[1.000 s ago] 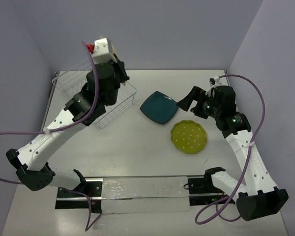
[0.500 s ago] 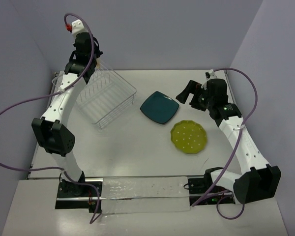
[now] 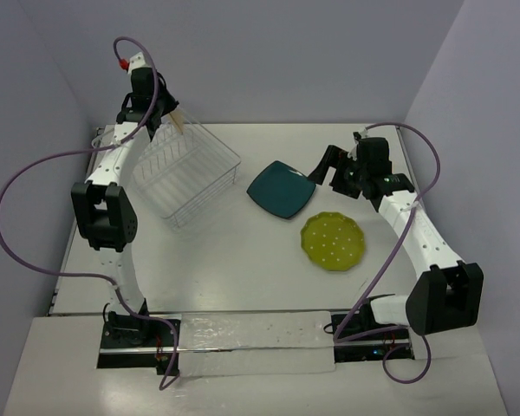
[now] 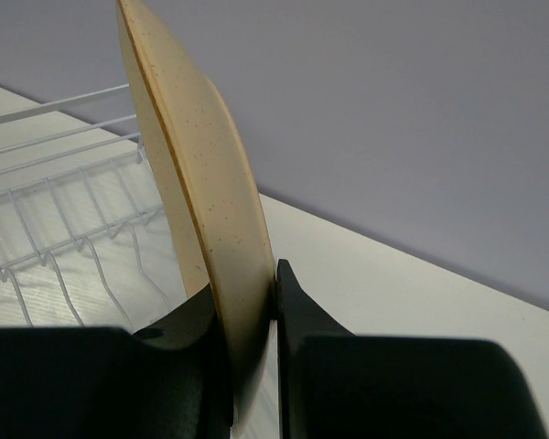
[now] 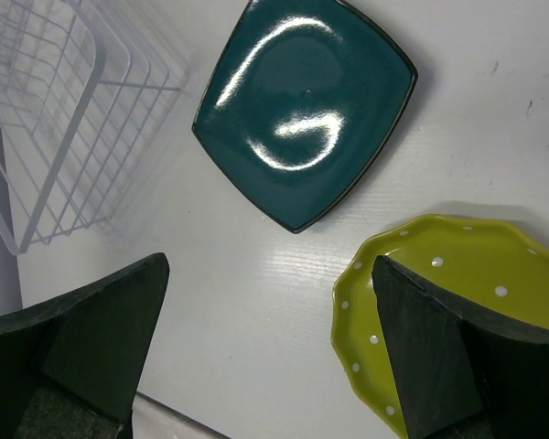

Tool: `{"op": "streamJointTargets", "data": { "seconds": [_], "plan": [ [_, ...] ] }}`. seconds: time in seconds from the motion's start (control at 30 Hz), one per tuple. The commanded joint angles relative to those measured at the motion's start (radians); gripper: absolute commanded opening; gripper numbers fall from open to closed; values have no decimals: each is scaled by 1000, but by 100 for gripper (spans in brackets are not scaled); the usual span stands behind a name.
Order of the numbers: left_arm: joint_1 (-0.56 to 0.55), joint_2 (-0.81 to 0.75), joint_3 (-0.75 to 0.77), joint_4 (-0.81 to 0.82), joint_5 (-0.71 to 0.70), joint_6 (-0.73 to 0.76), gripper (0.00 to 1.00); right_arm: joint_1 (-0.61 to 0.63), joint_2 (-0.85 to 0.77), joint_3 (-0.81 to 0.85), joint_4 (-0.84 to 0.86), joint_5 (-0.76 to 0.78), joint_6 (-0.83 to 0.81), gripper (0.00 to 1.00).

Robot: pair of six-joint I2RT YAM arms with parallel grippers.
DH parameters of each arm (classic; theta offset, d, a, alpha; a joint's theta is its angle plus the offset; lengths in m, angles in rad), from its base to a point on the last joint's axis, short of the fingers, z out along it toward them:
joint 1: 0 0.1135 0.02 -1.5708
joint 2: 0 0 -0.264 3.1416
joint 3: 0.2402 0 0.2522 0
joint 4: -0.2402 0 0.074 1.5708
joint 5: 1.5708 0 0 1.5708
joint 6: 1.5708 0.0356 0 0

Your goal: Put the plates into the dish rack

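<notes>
- Cream plate (image 4: pixel 201 229): held on edge, near upright w/ slight tilt, in the air over the far-left corner of the dish rack (image 3: pixel 186 178). Not in a slot yet.
- left jaws: clamped on the plate's rim, one finger on each face. Floral side not visible in wrist view.
- Dish rack: white wire, far-left on the bench (image 3: pixel 243 260), prong rows below the plate, no plate seen inside.
- Step in hand (judged): lower the cream plate into a slot. To do it well, keep the plate in line w/ the prong rows, aim the rim btw two prongs and descend slowly. Let go only once the rim sits on the rack floor, else it may tip.
- Teal plate (image 3: pixel 280 190): flat on bench, just right of rack.
- Yellow-green dotted plate (image 3: pixel 334 241): flat, near the teal one, not touching.
- right jaws: spread wide, empty, hovering by the teal plate's right side.
</notes>
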Motion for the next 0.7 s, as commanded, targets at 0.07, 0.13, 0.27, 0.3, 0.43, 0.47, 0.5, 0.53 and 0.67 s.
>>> {"op": "streamJointTargets", "data": {
  "seconds": [0.07,0.13,0.27,0.3,0.43,0.47,0.5,0.53,0.67],
  "plan": [
    [17,-33,18,236,19,-65,0,-19,9,59,-29,36,-15,100],
    [17,-25,15,236,8,-63,0,-19,9,61,-33,37,-16,100],
    [18,-16,-18,238,-36,-51,0,-20,-3,48,-36,47,-12,100],
    [18,-17,-28,238,-41,-49,0,-20,-5,44,-37,52,-10,100],
    [18,-19,-72,244,-49,-34,0,-22,-18,25,-34,53,-1,100],
    [18,-16,-76,240,-49,-35,0,-22,-18,21,-34,51,-1,100],
    [18,-15,-85,242,-49,-31,0,-22,-20,19,-35,57,2,100],
    [18,-14,-87,242,-47,-26,0,-22,-22,17,-36,57,4,100],
    [18,-4,-90,213,-72,-21,0,-22,-25,2,-28,60,3,100]
  ]
}}
